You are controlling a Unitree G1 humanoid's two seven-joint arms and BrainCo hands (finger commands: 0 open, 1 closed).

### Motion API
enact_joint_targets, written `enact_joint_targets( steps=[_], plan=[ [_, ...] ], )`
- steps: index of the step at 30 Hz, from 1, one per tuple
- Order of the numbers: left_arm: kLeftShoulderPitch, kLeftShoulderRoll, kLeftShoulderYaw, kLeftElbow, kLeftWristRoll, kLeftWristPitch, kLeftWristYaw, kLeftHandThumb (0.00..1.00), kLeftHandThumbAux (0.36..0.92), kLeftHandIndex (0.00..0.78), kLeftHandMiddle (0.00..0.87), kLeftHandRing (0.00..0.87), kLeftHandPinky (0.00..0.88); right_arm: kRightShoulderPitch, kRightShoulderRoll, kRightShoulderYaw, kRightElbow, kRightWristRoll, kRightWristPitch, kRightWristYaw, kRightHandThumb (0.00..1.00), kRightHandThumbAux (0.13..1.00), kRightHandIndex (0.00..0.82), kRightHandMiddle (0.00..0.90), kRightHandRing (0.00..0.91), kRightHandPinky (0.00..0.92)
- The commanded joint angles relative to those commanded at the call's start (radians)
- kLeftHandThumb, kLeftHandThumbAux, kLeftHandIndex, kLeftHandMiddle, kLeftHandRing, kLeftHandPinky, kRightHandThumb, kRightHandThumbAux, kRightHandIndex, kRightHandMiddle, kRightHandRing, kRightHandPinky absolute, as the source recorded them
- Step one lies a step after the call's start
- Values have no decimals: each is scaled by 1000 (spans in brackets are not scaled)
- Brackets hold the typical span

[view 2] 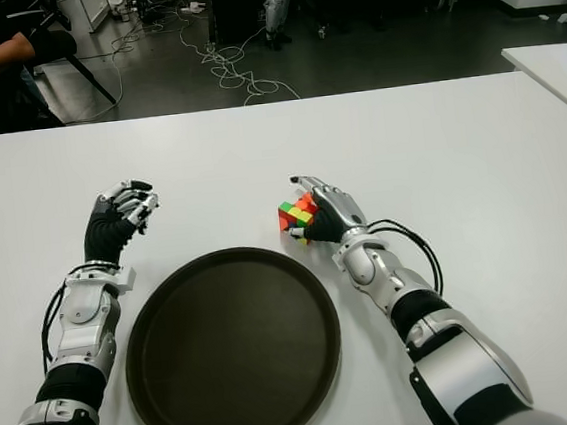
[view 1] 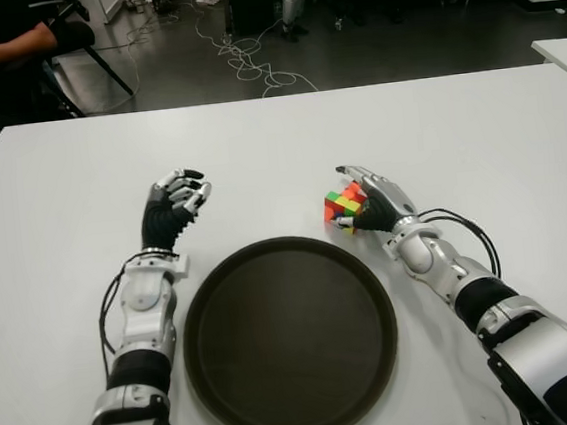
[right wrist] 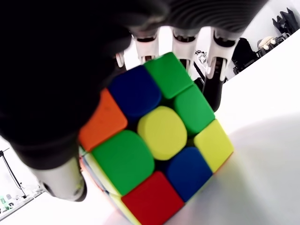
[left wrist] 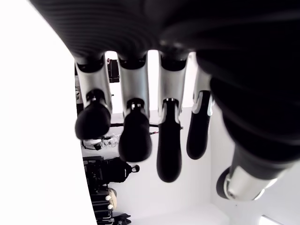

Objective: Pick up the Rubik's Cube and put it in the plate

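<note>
On the white table (view 1: 288, 152), I saw my right hand (view 1: 378, 203) wrapped around the Rubik's Cube (view 1: 345, 205) just beyond the plate (view 1: 289, 338); transfer remained. Left hand (view 1: 176, 208), loosely curled, held nothing.

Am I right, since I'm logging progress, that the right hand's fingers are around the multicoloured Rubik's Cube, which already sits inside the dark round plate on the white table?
Not quite. The right hand does have its fingers around the multicoloured Rubik's Cube, but the cube is not in the dark round plate. The left eye view shows it over the white table, just beyond the plate's far right rim.
</note>
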Motion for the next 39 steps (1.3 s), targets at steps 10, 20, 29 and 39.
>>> enact_joint_targets(
  steps=[10,20,29,39],
  plan=[
    [-1,2,-1,4,-3,-5,-9,842,663,412,574,732,762,1,3,-5,3,8,2,8,222,722,124,170,239,314],
    [2,1,-3,0,-3,-10,-12,842,663,412,572,733,762,4,4,-10,0,18,4,14,208,726,114,165,239,316],
    [4,0,-6,-6,1,-7,-9,843,662,412,572,734,770,7,1,-6,-5,18,-4,6,193,723,118,174,246,321],
    [5,-8,-6,-11,-4,-6,-1,843,662,413,579,741,778,16,-15,5,-24,6,-29,1,494,643,231,305,346,379]
  ],
)
